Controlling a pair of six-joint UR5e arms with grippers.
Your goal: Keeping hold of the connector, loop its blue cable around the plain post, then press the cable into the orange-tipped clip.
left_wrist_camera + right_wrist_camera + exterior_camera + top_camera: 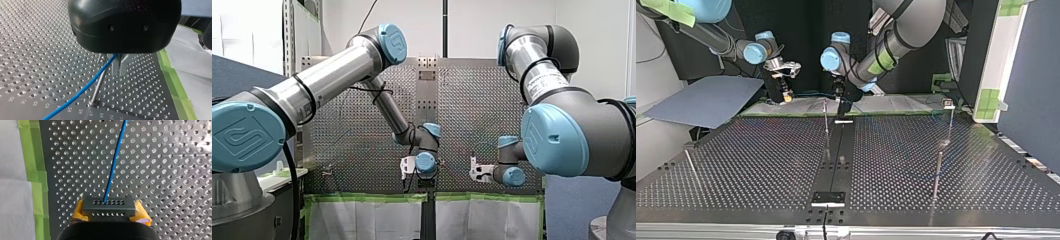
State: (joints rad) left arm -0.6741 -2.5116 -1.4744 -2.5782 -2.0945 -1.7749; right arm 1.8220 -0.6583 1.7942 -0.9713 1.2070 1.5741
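Observation:
My right gripper (109, 214) is shut on a black connector (108, 206), held between its yellow pads (79, 208). A blue cable (113, 162) leaves the connector's face and runs away over the perforated plate. My left gripper (120, 72), black with metal fingers, is shut on that blue cable (82, 91) just above the plate. A plain thin metal post (99, 83) stands right beside these fingers, and the cable crosses in front of it. Across the table, my right gripper (786, 96) hangs to the right of my left gripper (841, 107), with the post (826, 125) between them.
Green tape (172, 75) and white sheeting border the plate by both grippers. Two more posts stand at the top view's right, one bare (937, 170) and one with a small block on top (950, 117). A black strip (836, 160) runs down the plate's middle.

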